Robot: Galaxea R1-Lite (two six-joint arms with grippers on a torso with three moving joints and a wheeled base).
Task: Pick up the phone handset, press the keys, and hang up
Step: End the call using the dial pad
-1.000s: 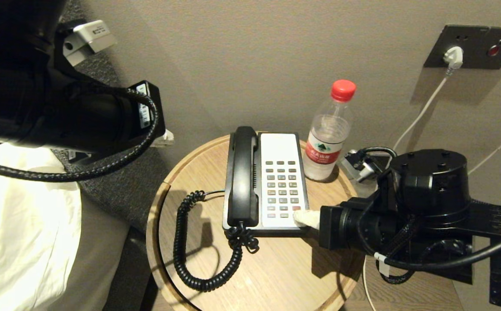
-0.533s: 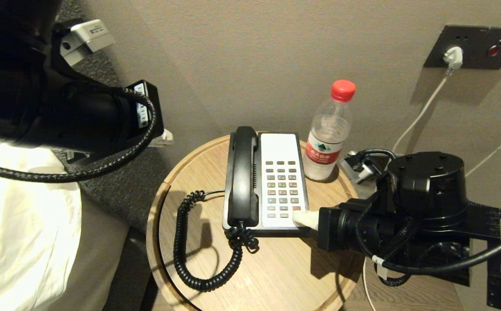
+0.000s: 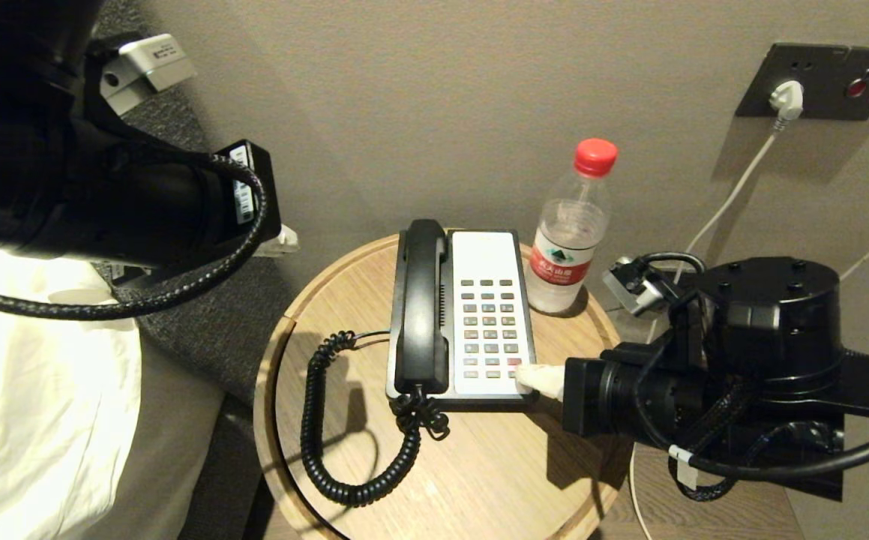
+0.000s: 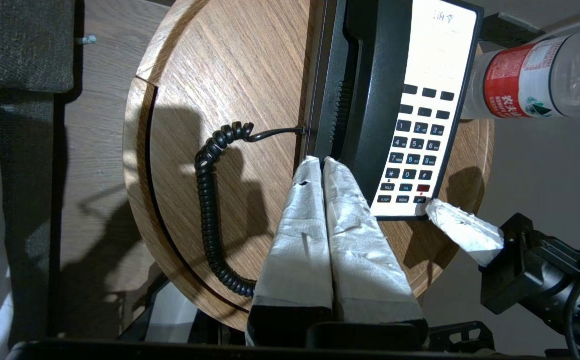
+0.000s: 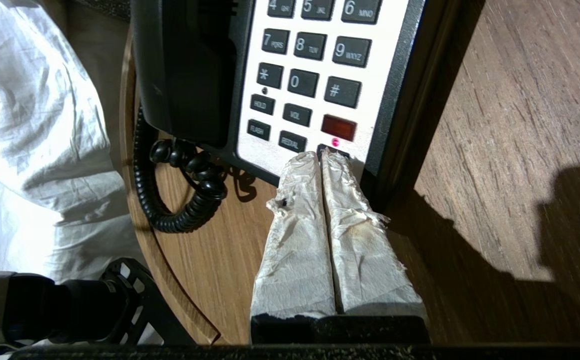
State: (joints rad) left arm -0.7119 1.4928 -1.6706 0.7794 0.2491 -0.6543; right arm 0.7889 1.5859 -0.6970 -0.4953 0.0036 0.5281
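- Black plastic: the phone handset [image 3: 421, 304] lies in its cradle along the left side of the phone base [image 3: 488, 255], with its coiled cord [image 3: 329, 427] looped over the round wooden bench [image 3: 479, 480].
- We see the right gripper [image 5: 321, 156] with jaws pressed together, pinching nothing, its wrapped tips on the bottom-right key of the keypad [image 5: 315, 60], just below the red key [image 5: 339, 127].
- We see the left gripper [image 4: 322, 162] raised above the bench, jaws pressed together and empty, tips to the left of the handset.
- A red-capped water bottle [image 3: 573, 232] stands upright on the bench just beside the base, toward the wall.
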